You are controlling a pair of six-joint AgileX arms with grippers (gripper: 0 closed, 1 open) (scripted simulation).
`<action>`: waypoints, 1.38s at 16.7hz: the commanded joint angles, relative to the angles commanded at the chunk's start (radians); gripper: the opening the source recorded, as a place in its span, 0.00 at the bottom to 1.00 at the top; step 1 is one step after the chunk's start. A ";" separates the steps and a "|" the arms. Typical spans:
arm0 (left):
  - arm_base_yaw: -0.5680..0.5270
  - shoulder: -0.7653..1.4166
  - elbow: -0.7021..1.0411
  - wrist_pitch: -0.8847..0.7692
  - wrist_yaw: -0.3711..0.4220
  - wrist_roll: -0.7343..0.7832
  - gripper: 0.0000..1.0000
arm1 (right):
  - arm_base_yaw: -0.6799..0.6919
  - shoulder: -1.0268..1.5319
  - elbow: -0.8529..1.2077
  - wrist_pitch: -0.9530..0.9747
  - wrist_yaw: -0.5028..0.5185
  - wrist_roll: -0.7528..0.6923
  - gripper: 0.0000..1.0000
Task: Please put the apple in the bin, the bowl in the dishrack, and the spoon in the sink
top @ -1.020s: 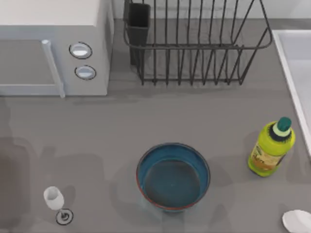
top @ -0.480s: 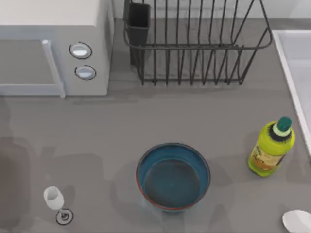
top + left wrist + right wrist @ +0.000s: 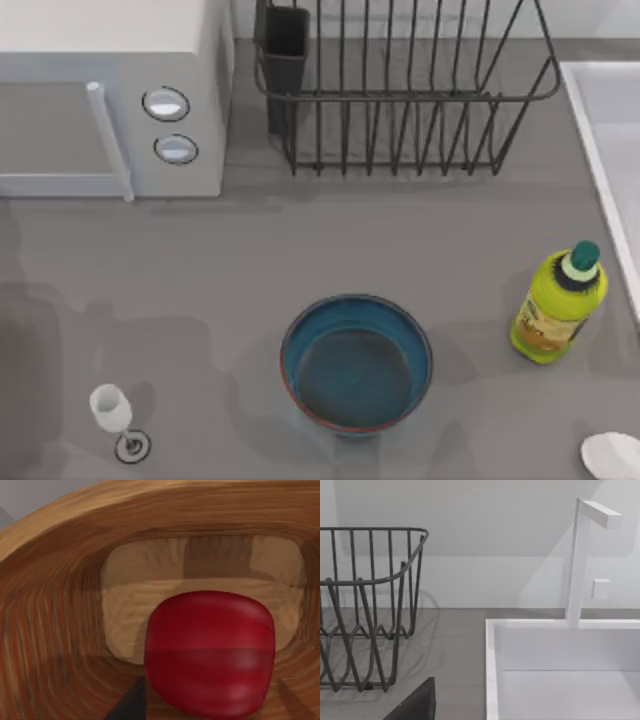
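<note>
Where wrist sees, apple (image 3: 210, 652) inside wooden bin (image 3: 55, 630).

Left tool: one dark finger tip (image 3: 131, 706) visible at the wrist view's lower edge; finger spread not discernible. Right tool: one dark finger (image 3: 417, 705) visible at the wrist view's lower edge; wrist camera held roughly level.

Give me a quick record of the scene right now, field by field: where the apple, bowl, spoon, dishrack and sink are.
apple: inside a wooden bin, seen in the left wrist view
bowl: upright on the table, front centre, not yet in the rack
dishrack: back of table, beside the microwave
spoon: on the table at the front right corner
sink: right edge, behind the green bottle
wine glass: front left
</note>
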 joint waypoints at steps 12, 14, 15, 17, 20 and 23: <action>-0.015 -0.056 -0.043 0.047 0.005 0.054 1.00 | 0.000 0.000 0.000 0.000 0.000 0.000 1.00; -0.033 -0.144 -0.104 0.109 0.007 0.123 1.00 | 0.000 0.000 0.000 0.000 0.000 0.000 1.00; -0.044 -0.203 -0.144 0.146 0.008 0.166 1.00 | 0.000 0.000 0.000 0.000 0.000 0.000 1.00; -0.069 -0.353 -0.243 0.230 0.006 0.272 1.00 | 0.000 0.000 0.000 0.000 0.000 0.000 1.00; -0.114 -0.639 -0.424 0.368 -0.001 0.466 1.00 | 0.000 0.000 0.000 0.000 0.000 0.000 1.00; -0.165 -0.954 -0.626 0.518 -0.007 0.685 1.00 | 0.000 0.000 0.000 0.000 0.000 0.000 1.00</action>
